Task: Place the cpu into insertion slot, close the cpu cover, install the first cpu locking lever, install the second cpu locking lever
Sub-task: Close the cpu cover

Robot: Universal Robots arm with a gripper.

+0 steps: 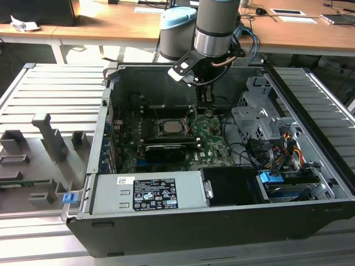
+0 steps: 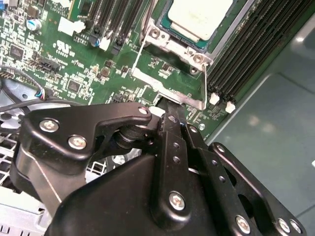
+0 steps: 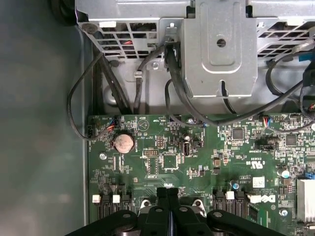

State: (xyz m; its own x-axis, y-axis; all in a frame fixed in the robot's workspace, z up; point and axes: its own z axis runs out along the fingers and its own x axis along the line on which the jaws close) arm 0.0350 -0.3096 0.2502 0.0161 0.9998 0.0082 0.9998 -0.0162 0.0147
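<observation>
The cpu [image 2: 199, 17] lies flat in the insertion slot [image 1: 158, 132], pale metal face up, near the middle of the motherboard [image 3: 162, 162]. The silver cpu cover [image 2: 177, 44] stands open beside it, not yet down around the chip. A thin wire lever [image 2: 204, 88] runs along the socket's edge; I cannot tell whether it is latched.

The gripper [image 2: 170, 107] stands just beside that edge, pointing down at the board. Its 2 fingers [image 3: 162, 206] are pressed together, with nothing visibly pinched between them. In the exterior view the gripper [image 1: 206, 111] hangs just off the socket toward the exterior view's right.

Black memory slots [image 2: 251, 54] flank the socket. A long black card [image 1: 166, 151] lies on the socket's near side in the exterior view. Farther out on the board sits a round coin cell battery [image 3: 123, 142]. Black cables [image 3: 78, 113] loop up to a grey metal drive cage [image 3: 216, 49]. A labelled power supply [image 1: 147, 194] fills the near side of the open computer case [image 1: 222, 233], and wooden desks [image 1: 111, 27] stand behind.
</observation>
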